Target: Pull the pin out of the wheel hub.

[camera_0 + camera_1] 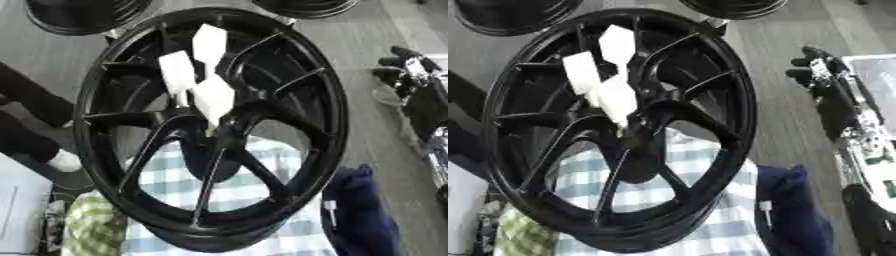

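The black wheel hub (pixel 210 130) is being shown tilted at centre, white pieces (pixel 199 75) at its spokes. The right hand (pixel 820 67), fingers open and holding nothing, is being seen more fully in the right eye view.

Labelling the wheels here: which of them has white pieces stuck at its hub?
The big black wheel filling the middle; white pieces sit on its hub. The two rims at the top edge show none.

You see a big black wheel hub (pixel 214 130) standing tilted, with white pieces (pixel 199 75) at its middle.
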Controlling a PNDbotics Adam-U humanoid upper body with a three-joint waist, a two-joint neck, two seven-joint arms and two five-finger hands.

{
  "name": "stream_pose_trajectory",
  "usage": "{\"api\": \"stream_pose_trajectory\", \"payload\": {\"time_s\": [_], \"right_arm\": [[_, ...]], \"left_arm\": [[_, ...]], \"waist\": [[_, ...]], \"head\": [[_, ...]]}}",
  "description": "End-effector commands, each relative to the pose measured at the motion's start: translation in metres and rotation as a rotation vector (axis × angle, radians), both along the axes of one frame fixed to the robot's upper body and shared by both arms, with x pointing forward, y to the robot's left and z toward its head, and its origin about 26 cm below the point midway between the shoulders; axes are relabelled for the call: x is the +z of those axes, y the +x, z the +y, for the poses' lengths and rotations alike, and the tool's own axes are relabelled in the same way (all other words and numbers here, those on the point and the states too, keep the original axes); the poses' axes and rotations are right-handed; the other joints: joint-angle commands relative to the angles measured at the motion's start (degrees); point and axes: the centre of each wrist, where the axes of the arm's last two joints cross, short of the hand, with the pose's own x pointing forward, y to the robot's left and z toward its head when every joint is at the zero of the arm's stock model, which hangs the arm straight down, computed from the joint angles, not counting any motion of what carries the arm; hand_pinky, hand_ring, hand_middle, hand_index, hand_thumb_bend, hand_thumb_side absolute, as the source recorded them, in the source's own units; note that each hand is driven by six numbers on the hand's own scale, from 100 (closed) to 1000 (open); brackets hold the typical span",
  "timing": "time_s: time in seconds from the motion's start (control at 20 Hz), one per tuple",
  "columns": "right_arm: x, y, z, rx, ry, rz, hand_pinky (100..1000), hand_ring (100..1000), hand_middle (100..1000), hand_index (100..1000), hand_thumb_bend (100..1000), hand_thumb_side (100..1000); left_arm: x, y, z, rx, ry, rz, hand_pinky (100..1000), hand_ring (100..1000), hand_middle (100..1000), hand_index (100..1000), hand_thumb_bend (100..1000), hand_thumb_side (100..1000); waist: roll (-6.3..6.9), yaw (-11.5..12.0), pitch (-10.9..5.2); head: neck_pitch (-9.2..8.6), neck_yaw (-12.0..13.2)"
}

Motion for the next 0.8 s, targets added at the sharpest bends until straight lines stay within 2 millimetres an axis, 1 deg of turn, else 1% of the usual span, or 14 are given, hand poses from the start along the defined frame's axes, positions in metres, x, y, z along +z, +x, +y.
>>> {"api": "stream_pose_trajectory", "payload": {"time_s": [0.05,0.25,0.3,0.45,0.65,0.8], "right_arm": [[0.008,0.0,-0.004,0.003,-0.024,-0.013,932,736,693,832,100,577],[0.006,-0.001,-0.005,0.004,-0.031,-0.002,932,735,692,831,100,578],[0.005,-0.001,-0.006,0.004,-0.033,0.001,933,735,692,831,100,578],[0.005,-0.002,-0.007,0.004,-0.037,0.005,933,734,692,831,100,579],[0.002,-0.003,-0.008,-0.001,-0.04,0.019,933,734,691,831,100,582],[0.0,-0.003,-0.009,-0.003,-0.042,0.025,934,733,691,831,100,583]], "left_arm": [[0.038,0.003,0.004,-0.054,0.2,-0.009,793,784,746,769,100,816],[0.077,0.008,-0.007,-0.145,0.459,0.031,799,788,745,782,100,789],[0.085,0.008,-0.012,-0.167,0.521,0.043,802,789,744,787,100,772],[0.106,0.01,-0.031,-0.228,0.686,0.08,806,792,747,796,100,758],[0.123,0.015,-0.066,-0.291,0.885,0.13,815,798,751,807,100,745],[0.125,0.022,-0.088,-0.323,0.999,0.174,827,807,759,817,100,756]], "waist": [[0.04,-0.2,-1.69],[0.16,-0.5,-2.22],[0.17,-0.5,-2.32],[0.21,-0.6,-2.56],[0.25,-0.5,-2.81],[0.3,-0.4,-2.92]], "head": [[-0.05,0.2],[0.45,0.2],[0.53,0.0],[0.8,-0.3],[0.94,-1.0],[0.95,-1.4]]}}
